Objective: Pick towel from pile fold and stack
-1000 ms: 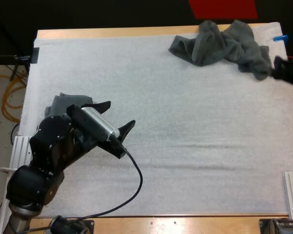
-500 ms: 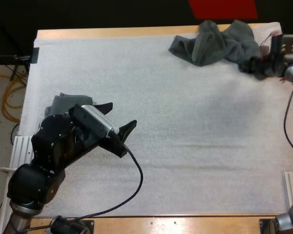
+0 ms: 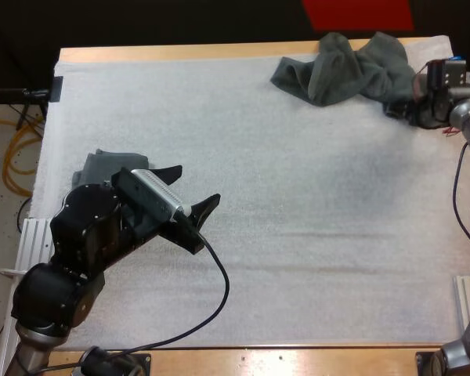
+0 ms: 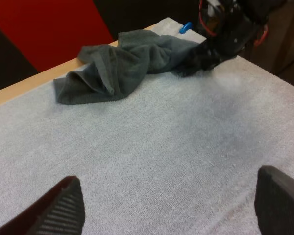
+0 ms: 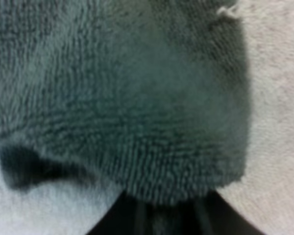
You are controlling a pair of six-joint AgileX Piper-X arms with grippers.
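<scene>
Glossy black arms (image 3: 82,235), rounded joint housings, black end effector (image 3: 195,182) with tapered ribbed fingers (image 4: 63,208)

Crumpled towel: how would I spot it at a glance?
On the white mat, look to the far right corner. A dark grey-green crumpled towel lies heaped there, the right gripper at its end; the other towel, by the left gripper, is folded flat.

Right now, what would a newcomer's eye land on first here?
The crumpled grey-green towel at the far right corner of the mat stands out, with the right claw at its right end. Nearer, the left claw hangs open over bare mat by the left edge, another grey towel partly hidden under its arm.
</scene>
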